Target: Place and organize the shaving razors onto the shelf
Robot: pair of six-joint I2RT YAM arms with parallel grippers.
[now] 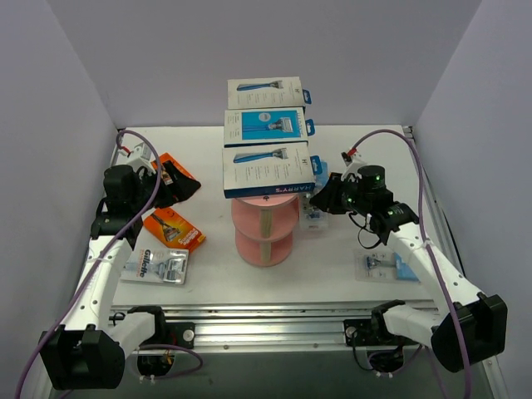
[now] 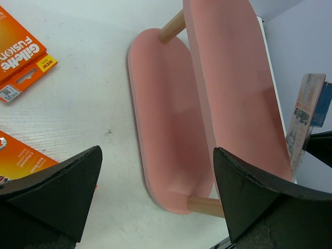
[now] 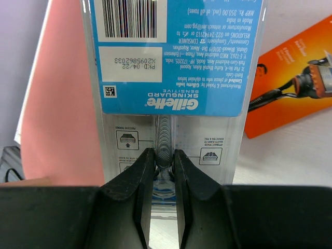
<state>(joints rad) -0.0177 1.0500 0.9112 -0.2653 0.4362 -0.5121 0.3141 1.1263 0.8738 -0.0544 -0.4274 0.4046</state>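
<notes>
Pink shelf (image 1: 283,218) beside our right hand (image 3: 163,155), pinched on a Gillette Skinguard pack (image 3: 171,78), left hand (image 2: 157,166) spread wide, empty.

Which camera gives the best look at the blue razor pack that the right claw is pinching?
The right wrist view: the Gillette pack fills it, label readable, with the right gripper shut on it. From above it is a small sliver beside the pink shelf. The left wrist view shows it edge-on.

Bright, even overhead light covers the white table (image 1: 332,274), leaving only faint shadows around the shelf (image 1: 283,218). In the left wrist view the near black fingers (image 2: 57,192) look slightly blurred. Print on the razor pack (image 3: 171,52) reads sharp.
</notes>
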